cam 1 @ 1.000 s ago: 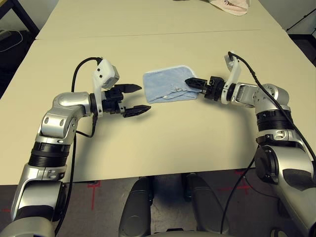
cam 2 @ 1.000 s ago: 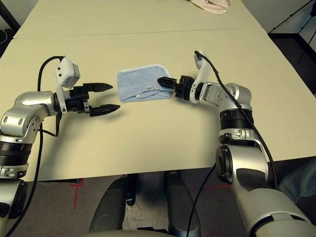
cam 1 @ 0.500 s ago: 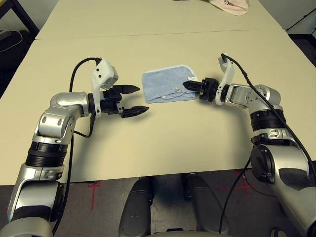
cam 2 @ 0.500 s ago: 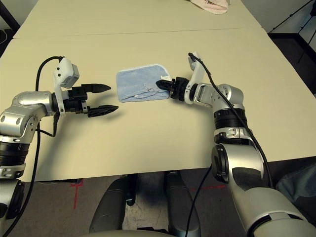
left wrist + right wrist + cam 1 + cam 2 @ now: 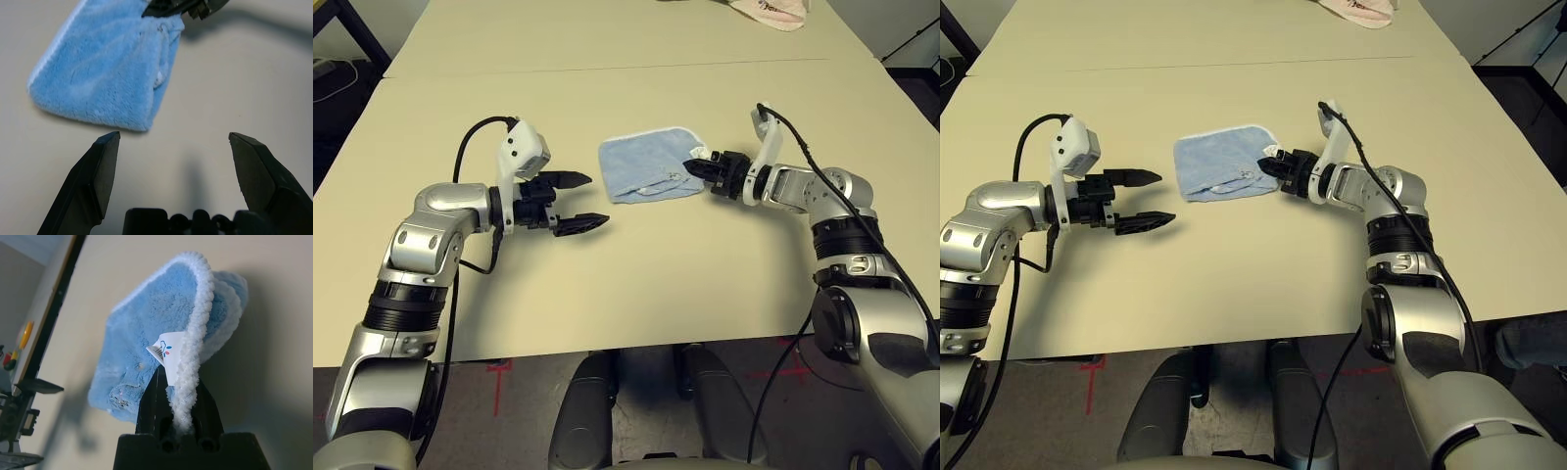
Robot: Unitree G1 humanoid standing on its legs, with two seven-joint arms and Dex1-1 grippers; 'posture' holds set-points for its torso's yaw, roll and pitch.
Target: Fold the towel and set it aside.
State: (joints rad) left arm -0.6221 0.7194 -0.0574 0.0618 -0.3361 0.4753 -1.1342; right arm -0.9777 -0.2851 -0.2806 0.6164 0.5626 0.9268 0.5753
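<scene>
The towel (image 5: pixel 644 166), light blue terry with white edging, lies folded on the tan table (image 5: pixel 636 284) near its middle. My right gripper (image 5: pixel 692 168) is shut on the towel's right edge; in the right wrist view the white hem (image 5: pixel 193 357) and a small label (image 5: pixel 166 352) run up from between the closed fingers (image 5: pixel 149 406), and that edge is lifted. My left gripper (image 5: pixel 584 201) hovers open to the left of the towel, a short gap away, with nothing between its fingers (image 5: pixel 98 171).
A pink cloth (image 5: pixel 769 12) lies at the table's far edge on the right. A seam (image 5: pixel 607 67) crosses the table behind the towel. Black cables (image 5: pixel 470 147) loop over both forearms. The floor drops away past the table's left and right edges.
My right gripper has closed on the towel's right edge and drawn slightly right, lifting that edge. The left arm has barely moved.
</scene>
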